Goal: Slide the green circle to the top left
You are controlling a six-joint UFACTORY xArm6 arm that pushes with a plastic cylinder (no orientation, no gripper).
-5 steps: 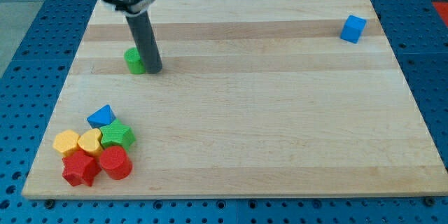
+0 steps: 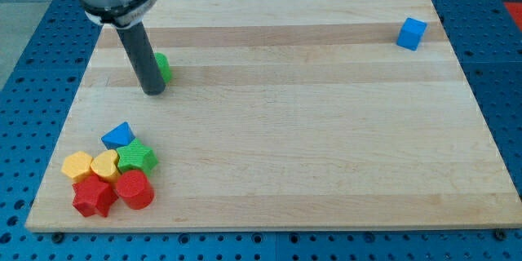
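- The tip (image 2: 152,92) sat by the table's (image 2: 326,130) top left, just left of the green circle (image 2: 163,67).
- No claw showed; only a rod.

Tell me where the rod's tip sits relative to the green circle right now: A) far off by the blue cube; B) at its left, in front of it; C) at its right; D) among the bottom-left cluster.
B: my tip stands at the green circle's left edge, the rod partly hiding it.
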